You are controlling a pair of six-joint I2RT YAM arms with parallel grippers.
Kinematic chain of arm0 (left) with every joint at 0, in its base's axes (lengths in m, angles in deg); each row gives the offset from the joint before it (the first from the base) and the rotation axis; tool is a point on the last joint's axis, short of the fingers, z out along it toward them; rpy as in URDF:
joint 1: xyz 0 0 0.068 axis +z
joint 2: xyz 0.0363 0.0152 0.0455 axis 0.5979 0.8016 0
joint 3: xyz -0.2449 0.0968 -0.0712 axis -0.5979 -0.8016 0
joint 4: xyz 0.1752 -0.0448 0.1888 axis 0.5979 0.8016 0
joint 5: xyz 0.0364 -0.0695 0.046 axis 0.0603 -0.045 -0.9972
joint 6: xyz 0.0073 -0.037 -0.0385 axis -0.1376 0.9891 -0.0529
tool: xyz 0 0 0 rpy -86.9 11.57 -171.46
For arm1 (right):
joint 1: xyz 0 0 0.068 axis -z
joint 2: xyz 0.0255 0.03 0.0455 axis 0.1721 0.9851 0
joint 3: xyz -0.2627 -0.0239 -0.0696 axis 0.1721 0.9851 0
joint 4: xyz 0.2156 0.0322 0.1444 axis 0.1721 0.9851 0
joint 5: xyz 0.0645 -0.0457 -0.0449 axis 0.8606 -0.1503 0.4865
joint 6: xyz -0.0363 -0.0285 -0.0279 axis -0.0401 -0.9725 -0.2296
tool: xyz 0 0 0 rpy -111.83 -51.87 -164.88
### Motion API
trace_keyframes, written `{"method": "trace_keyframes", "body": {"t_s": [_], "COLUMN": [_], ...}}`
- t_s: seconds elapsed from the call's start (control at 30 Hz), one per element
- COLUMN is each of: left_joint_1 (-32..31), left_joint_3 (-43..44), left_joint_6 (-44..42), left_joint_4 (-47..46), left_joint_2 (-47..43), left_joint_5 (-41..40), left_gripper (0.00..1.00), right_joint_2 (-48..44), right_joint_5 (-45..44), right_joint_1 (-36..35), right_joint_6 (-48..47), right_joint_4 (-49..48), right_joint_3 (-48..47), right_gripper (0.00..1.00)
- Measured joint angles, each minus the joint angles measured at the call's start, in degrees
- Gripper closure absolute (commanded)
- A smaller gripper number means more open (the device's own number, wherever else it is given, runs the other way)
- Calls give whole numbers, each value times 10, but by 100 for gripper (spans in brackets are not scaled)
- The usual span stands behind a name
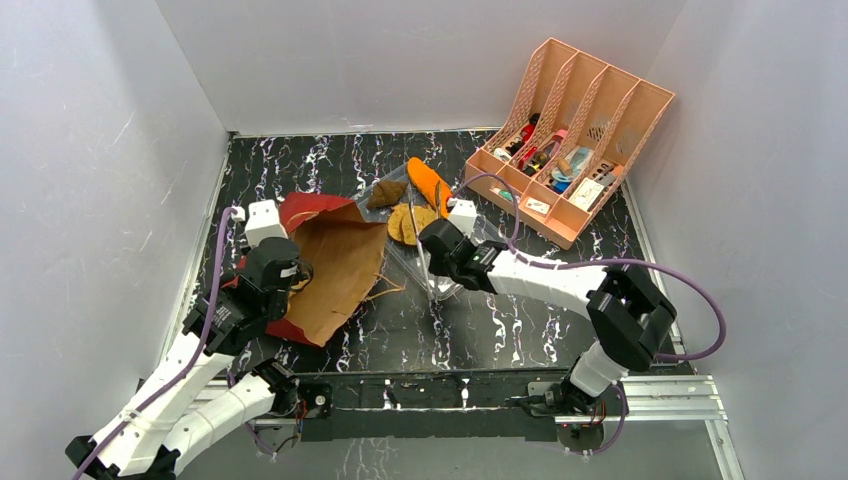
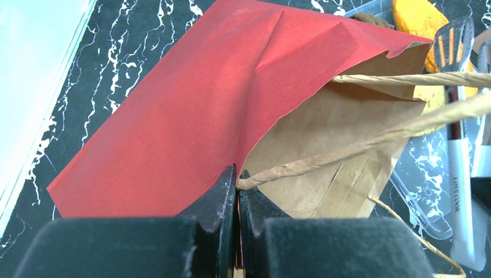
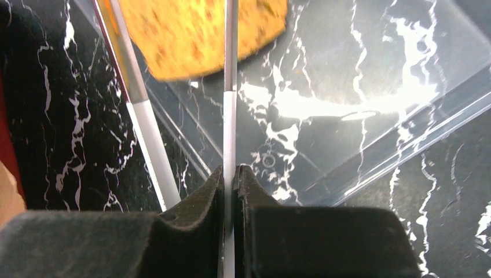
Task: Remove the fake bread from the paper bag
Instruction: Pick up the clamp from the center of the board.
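The paper bag [image 1: 335, 262] lies on its side at the left, red outside, its brown inside facing up. My left gripper [image 1: 298, 274] is shut on the bag's edge where a twisted handle [image 2: 376, 139] starts; the left wrist view shows the jaws [image 2: 237, 180] closed on it and the red panel [image 2: 185, 121]. The fake bread lies on a clear tray [image 1: 440, 280]: an orange loaf [image 1: 430, 185], a dark brown lump [image 1: 387, 192] and a tan round piece [image 1: 410, 224]. My right gripper [image 1: 428, 244] is shut on one arm of white-handled tongs [image 3: 230, 116], whose tips reach the tan piece [image 3: 197, 35].
A pink slotted file rack [image 1: 570, 135] with small items stands at the back right. White walls close in the black marble table [image 1: 450, 340] on three sides. The tongs' other arm [image 3: 145, 133] runs left of my right jaws.
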Motion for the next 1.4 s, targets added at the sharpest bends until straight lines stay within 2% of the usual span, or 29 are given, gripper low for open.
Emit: {"method": "trace_keyframes", "body": {"t_s": [0.3, 0.5, 0.73, 0.93, 1.23, 1.4], "left_joint_1": [0, 0, 0, 0, 0, 0], "left_joint_3": [0, -15, -49, -50, -55, -63], "left_joint_6": [-14, -26, -30, -18, 25, 39], "left_joint_4": [0, -18, -55, -69, -74, -80], "left_joint_2": [3, 7, 12, 29, 31, 31], "left_joint_5": [-3, -8, 1, 13, 25, 34], "left_gripper": [100, 100, 100, 100, 100, 100], "right_joint_2": [-3, -58, -139, -163, -132, -77], "right_joint_5": [-26, -40, -84, -119, -166, -169], "right_joint_1": [25, -7, -127, -209, -355, -398], "right_joint_6": [-42, -65, -64, -42, 33, 62], "right_joint_4": [20, 44, 88, 139, 209, 217], "right_joint_3": [-45, -27, -4, -3, -3, -3], "right_gripper": [100, 100, 100, 100, 100, 100]}}
